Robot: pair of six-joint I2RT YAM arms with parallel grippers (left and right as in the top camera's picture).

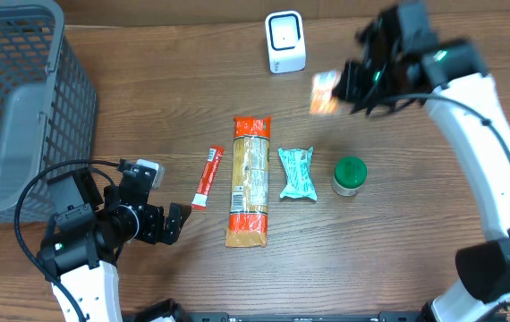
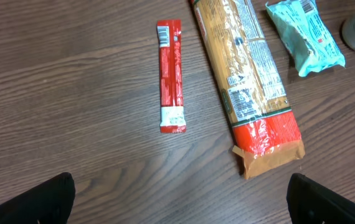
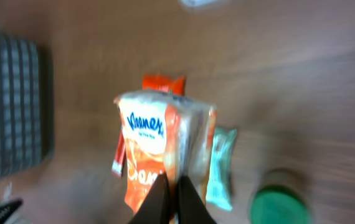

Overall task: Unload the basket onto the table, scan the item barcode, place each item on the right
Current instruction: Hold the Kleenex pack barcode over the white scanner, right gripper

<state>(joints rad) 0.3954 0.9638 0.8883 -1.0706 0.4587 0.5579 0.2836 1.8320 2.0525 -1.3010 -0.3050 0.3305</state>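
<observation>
While the right hand [image 3: 173,190] is pinched shut on one end of the orange-and-white tissue pack [image 3: 159,146], that pack hangs in the air above the worktop [image 1: 398,233]. Beyond the pack from this hand stands the white scanner [image 1: 285,41], near but apart. Under the hand lie a teal pouch [image 3: 220,165] and a green-lidded jar [image 3: 279,208]. The left hand [image 2: 180,208] is spread wide with nothing in it, well above the worktop; ahead of it lie a red stick packet [image 2: 170,74] and, towards its right finger, a long pasta pack [image 2: 252,87].
</observation>
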